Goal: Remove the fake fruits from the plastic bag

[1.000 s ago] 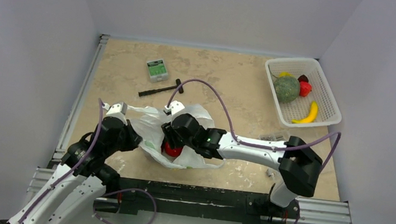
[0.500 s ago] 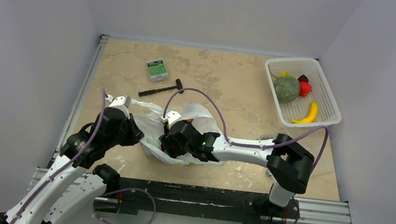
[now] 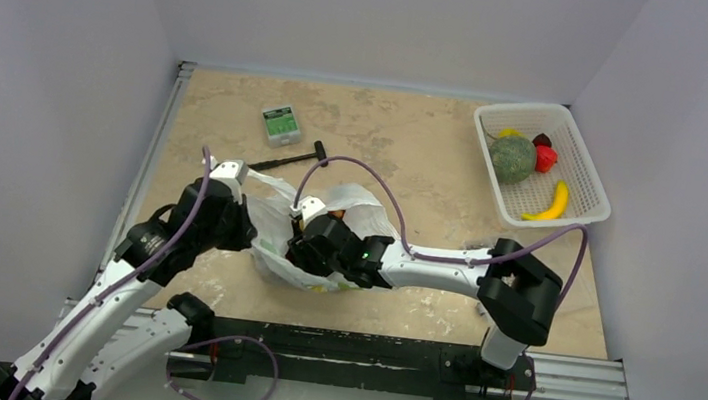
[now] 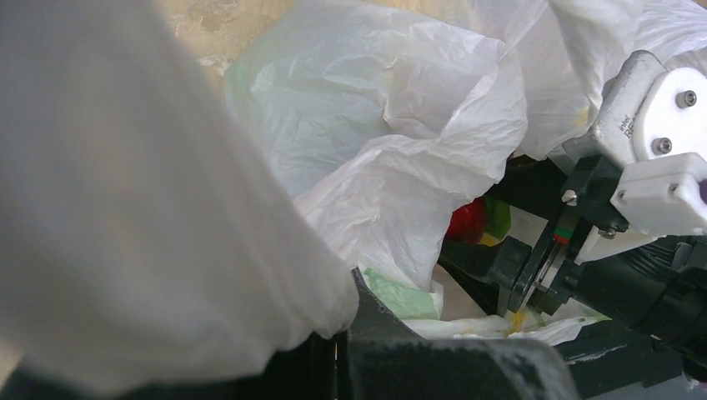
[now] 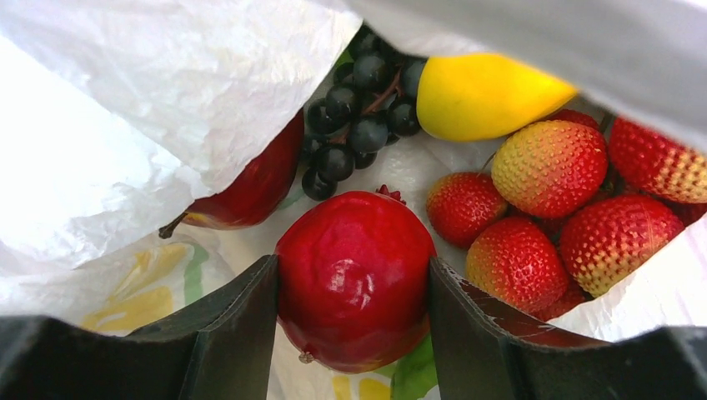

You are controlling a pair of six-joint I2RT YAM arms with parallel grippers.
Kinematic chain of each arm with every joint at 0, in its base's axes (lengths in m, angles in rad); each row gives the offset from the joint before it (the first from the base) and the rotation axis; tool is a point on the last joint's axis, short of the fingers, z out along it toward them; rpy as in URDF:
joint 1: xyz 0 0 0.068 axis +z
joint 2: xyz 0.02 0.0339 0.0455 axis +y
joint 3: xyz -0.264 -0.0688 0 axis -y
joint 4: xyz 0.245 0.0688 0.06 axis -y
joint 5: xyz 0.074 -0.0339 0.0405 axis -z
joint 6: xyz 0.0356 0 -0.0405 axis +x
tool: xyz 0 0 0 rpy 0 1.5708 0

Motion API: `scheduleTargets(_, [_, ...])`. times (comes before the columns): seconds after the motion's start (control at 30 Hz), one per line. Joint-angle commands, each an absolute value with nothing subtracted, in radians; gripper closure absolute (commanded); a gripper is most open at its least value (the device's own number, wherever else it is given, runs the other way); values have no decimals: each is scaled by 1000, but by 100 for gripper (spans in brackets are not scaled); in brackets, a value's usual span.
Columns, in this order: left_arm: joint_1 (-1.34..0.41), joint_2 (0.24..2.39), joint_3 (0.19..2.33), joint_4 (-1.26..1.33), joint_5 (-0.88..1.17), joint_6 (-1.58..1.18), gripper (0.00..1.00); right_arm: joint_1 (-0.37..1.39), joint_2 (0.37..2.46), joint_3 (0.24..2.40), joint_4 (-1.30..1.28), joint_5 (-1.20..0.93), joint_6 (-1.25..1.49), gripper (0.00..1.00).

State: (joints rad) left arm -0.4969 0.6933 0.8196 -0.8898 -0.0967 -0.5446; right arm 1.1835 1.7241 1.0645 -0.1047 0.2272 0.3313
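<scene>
Moved up and away from the near edge is the left claw (image 3: 246, 226), when set against a second ago, and the edge of the plastic bag (image 3: 354, 205) is pulled along with it. A red spot that was seen from above back then is now hidden under the right arm.

The plastic bag is laid on the surface (image 3: 416, 147), near the front and between the two arms. A bunched fold of it is gripped by the left claw, so its mouth is held up and open. In the left wrist view, much of the picture is covered by that white fold, close and blurry.

The right claw (image 5: 350, 268) is pushed inside the bag. A round red fruit (image 5: 354, 287) with a tiny crown on top is pinched between its two fingers (image 5: 225, 333), and both sides of the fruit are touched.

More fruits are seen behind it in the bag. A bunch of black grapes (image 5: 358, 117) is placed at the back, with a yellow fruit (image 5: 483, 96) just beside it. A heap of strawberries (image 5: 550, 167) is piled on the right. A dark red fruit with a stalk (image 5: 250, 187) is half covered by the bag on the left.

A white basket (image 3: 532, 108) with some fruits in it is seen at the far right corner, well apart from the bag. A small box (image 3: 280, 123) and a black tool (image 3: 286, 160) are laid farther back on the surface.
</scene>
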Motion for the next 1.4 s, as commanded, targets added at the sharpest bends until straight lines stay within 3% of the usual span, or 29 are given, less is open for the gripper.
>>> scheduleTargets(0.0, [-492,664,810,-843,-96,-509,100,1186,1635,1102,-90,233,374,92])
scheduleTargets(0.13, [-492,667,808,-830,-107,-499,100,1186,1572,1121,-89,278,376,100])
scheduleTargets(0.63, [-499,636,807,-839,-111,-506,100,1168,1427,1272,-183,442,361,100])
scheduleTargets(1.07, [-583,625,816,-862,-189,-519,100,850,1113,1194,-136,674,284,100])
scheduleTargets(1.37, [-581,616,816,-865,-201,-523,100,413,1140,1092,-175,736,321,100])
